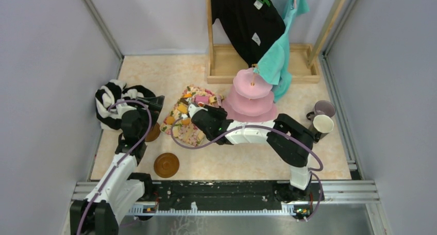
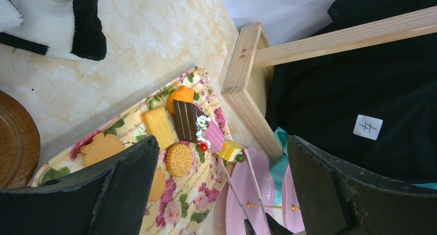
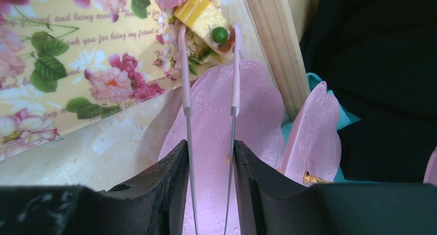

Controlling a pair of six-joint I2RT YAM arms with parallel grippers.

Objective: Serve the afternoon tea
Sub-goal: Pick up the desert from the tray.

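Note:
My right gripper (image 3: 210,163) is shut on a pair of pink-tipped metal tongs (image 3: 184,80). The tong tips sit on either side of a yellow cake slice (image 3: 201,16) at the edge of the floral cloth (image 1: 188,121); I cannot tell if the slice is lifted. The pink cake stand (image 1: 252,93) rises just right of the cloth. Other pastries, a chocolate slice (image 2: 184,120) and a round biscuit (image 2: 179,159), lie on the cloth. My left gripper (image 2: 221,194) hangs open to the left of the cloth, holding nothing. One brown saucer (image 1: 166,164) lies near the front, another (image 1: 152,133) is partly under my left arm. A lilac mug (image 1: 323,109) and a cream mug (image 1: 322,124) stand at the right.
A black-and-white striped garment (image 1: 111,103) lies at the left wall. A wooden rack base (image 1: 227,65) stands at the back, with a black garment (image 1: 247,18) and a teal cloth (image 1: 278,60) hanging over the cake stand.

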